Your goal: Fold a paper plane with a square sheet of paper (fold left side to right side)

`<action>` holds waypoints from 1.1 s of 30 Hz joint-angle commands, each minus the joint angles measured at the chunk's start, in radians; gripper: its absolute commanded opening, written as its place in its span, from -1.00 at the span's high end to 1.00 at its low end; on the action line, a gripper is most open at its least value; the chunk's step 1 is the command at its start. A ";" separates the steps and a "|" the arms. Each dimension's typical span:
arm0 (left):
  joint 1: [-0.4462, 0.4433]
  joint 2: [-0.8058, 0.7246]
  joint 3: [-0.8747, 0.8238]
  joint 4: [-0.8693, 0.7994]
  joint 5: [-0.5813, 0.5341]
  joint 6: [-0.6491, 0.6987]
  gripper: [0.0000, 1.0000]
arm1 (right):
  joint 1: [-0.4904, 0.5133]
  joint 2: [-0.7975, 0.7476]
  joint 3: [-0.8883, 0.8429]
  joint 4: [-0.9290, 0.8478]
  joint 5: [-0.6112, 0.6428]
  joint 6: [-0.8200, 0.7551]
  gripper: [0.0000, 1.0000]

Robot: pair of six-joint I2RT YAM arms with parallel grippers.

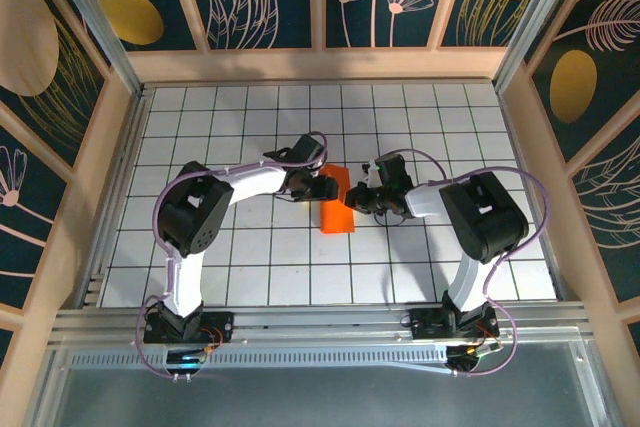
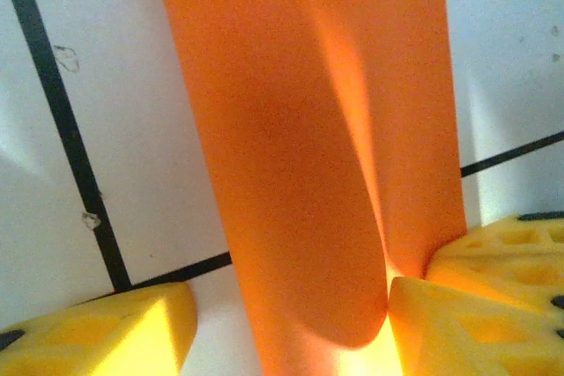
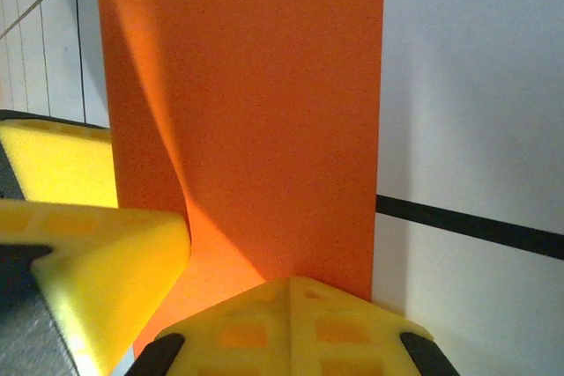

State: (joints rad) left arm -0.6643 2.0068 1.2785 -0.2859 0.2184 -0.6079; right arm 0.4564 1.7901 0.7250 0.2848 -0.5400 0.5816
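Top external: paper (image 1: 337,209) between left gripper (image 1: 325,187), right gripper (image 1: 361,199)

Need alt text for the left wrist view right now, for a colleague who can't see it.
An orange paper, folded over in a soft curve, lies on the white gridded table between the yellow fingers of the open left tool. The paper touches the finger at lower right; the one at lower left stands clear of it.
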 commanded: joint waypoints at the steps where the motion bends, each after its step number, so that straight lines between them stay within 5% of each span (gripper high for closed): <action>1: 0.014 0.016 -0.082 0.125 -0.095 -0.004 -0.31 | 0.005 0.073 -0.009 -0.096 0.097 -0.034 1.00; 11: 0.023 -0.208 -0.147 0.199 -0.057 0.016 -0.37 | 0.008 0.075 -0.011 -0.119 0.133 -0.043 1.00; 13: 0.023 -0.216 -0.167 0.246 0.008 0.010 -0.23 | 0.008 0.076 -0.011 -0.120 0.135 -0.044 1.00; 16: 0.023 -0.211 -0.204 0.339 0.125 -0.013 0.30 | 0.009 0.075 -0.010 -0.124 0.137 -0.045 1.00; 19: 0.023 -0.201 -0.246 0.447 0.229 -0.040 0.62 | 0.009 0.078 -0.007 -0.127 0.141 -0.048 1.00; 23: 0.022 -0.163 -0.267 0.502 0.278 -0.041 0.71 | 0.011 0.082 -0.001 -0.136 0.144 -0.053 1.00; 33: 0.024 -0.073 -0.288 0.518 0.200 -0.048 0.81 | 0.012 0.087 -0.003 -0.154 0.161 -0.064 1.00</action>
State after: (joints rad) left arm -0.6407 1.9148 1.0077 0.1864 0.4332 -0.6403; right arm 0.4583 1.7943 0.7448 0.2443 -0.5320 0.5564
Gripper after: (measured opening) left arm 0.102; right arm 0.051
